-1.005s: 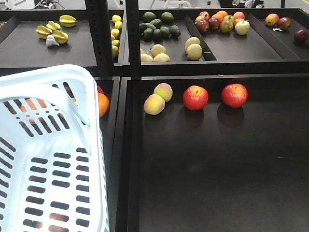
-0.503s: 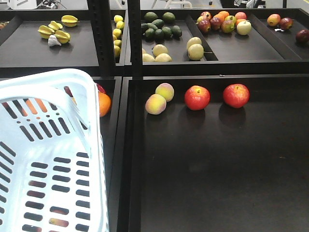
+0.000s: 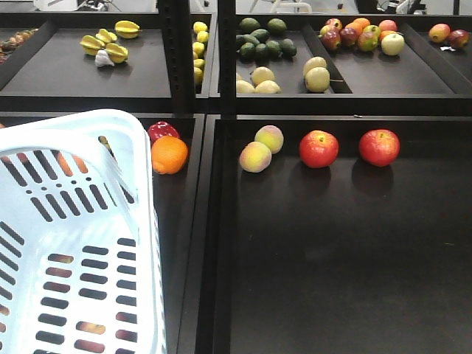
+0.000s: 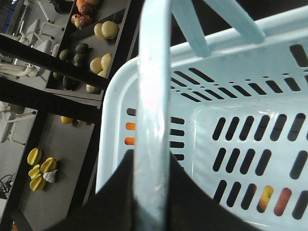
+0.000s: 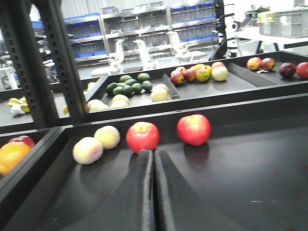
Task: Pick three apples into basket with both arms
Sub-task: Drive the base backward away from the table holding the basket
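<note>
White basket long axis near-to-far | left pincer clamped on handle | right pincer together

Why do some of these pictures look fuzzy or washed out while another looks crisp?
Front view: crisp and evenly lit, soft shadows below the red apples. Left wrist view: tilted; the basket handle sits so near that it blurs and carries a pale glare streak. Right wrist view: slightly soft, the shut right tool a dark blur, the far room washed out.
</note>
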Motion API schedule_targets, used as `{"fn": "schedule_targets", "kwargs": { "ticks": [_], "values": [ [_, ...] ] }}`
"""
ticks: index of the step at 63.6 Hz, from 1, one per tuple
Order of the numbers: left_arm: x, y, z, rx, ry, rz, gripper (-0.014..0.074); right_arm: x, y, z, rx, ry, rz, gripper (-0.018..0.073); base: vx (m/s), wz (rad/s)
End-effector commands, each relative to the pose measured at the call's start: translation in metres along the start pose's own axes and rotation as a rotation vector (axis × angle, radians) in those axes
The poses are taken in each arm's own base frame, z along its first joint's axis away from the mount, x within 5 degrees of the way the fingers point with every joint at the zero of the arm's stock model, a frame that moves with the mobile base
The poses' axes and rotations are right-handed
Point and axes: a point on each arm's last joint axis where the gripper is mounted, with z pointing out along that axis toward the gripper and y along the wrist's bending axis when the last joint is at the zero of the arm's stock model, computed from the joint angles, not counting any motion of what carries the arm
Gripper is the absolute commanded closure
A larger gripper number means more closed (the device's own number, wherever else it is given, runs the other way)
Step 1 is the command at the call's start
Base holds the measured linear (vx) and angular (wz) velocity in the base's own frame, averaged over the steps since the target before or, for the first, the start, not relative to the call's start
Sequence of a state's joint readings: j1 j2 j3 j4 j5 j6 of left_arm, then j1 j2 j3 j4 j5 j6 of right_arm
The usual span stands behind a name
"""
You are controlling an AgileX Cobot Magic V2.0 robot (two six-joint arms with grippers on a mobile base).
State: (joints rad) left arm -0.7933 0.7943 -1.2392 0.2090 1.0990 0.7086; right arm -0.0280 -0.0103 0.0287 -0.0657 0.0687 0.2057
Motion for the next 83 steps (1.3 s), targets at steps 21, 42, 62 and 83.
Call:
{"fn": "schedule_targets", "kwargs": {
  "ticks": [21, 42, 62, 83],
  "values": [
    [-0.0079, 0.0094, -0.0086, -0.081, -0.086, -0.01, 0.0603, -0.0024, 0.0007, -0.0004, -0.012, -0.07, -0.012, 0.0568, -0.04, 0.22],
    [-0.0079, 0.0094, -0.0086, -0.081, -0.086, -0.01, 0.0603, -0.0024, 0.0007, -0.0004, -0.012, -0.07, -0.012, 0.0568, -0.07, 0.38],
    [-0.0079, 0.0094, -0.0086, -0.081, -0.086, -0.01, 0.0603, -0.0024, 0.0007, -0.0004, -0.012, -0.07, -0.012, 0.0568, -0.11, 0.44],
    [-0.0079, 0.0094, -0.0086, -0.081, -0.086, -0.01, 0.0603, -0.0024, 0.0007, -0.0004, -0.012, -0.07, -0.012, 0.0568, -0.11, 0.41]
  ]
}}
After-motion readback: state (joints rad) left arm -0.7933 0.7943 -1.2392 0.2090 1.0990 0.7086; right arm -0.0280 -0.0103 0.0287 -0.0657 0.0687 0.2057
